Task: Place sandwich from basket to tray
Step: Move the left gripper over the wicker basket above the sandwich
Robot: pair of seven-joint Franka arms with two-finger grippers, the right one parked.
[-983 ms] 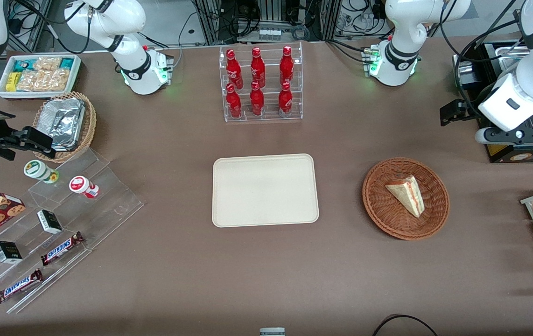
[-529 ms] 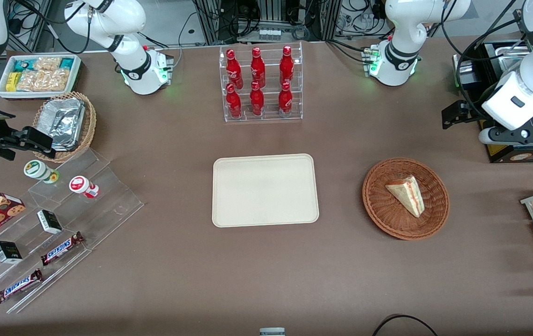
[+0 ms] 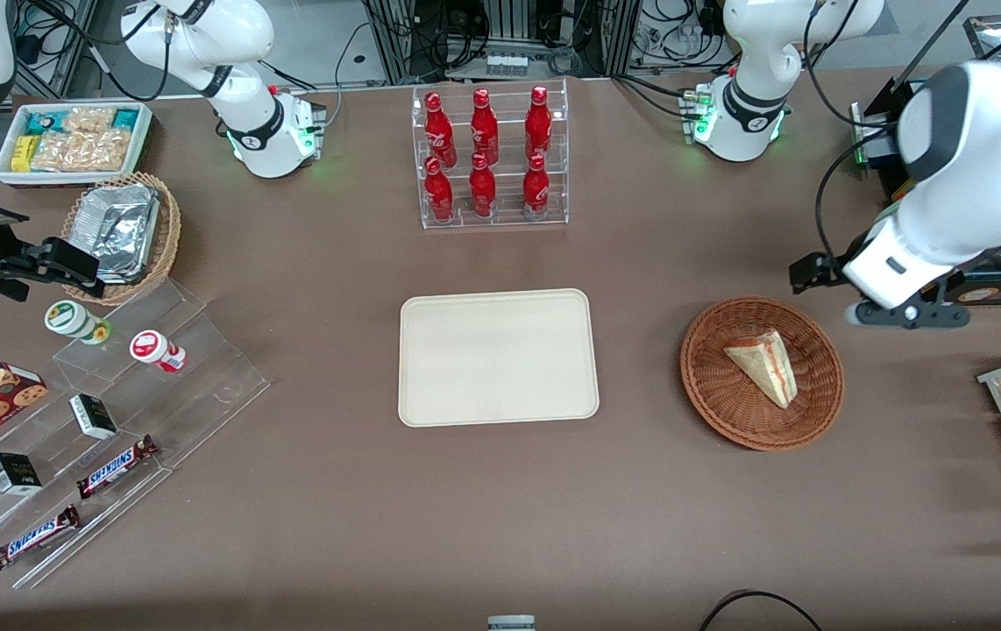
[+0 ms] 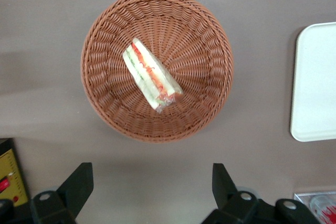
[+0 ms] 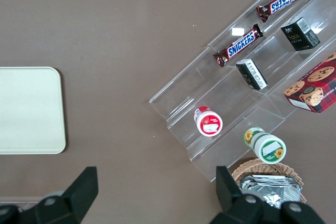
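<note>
Front view: left gripper [image 3: 890,314] now just beside the wicker basket [image 3: 711,386], at the rim toward the working arm's end of the table, slightly farther from the camera than the basket's centre, raised above the table. Shifted from a second ago, when parked farther from the camera, over the black equipment at the table edge; wrist also swung round and lowered toward the basket. Sandwich [image 3: 763,364] unmoved, lying flat in the basket, filling stripe facing the working arm's end. Cream tray [image 3: 498,357] bare, well apart from the basket, toward the table's middle. Rack of red bottles [image 3: 487,158] farther from the camera than the tray, untouched. Left wrist view: basket [image 4: 105,98] and sandwich [image 4: 151,75] both fully visible, sandwich near the basket's centre, red and green stripe showing along the cut edge. Fingers [image 4: 76,184] spread wide, nothing between them, not yet over the basket. Corner of tray [image 4: 315,82] visible beside the basket. Right wrist view: tray edge [image 5: 31,111] and clear tiered stand with Snickers bars [image 5: 237,45], no bearing on this step. Judgement: approach phase only, grasp not begun; remaining travel needed to centre over the sandwich, then descent.
</note>
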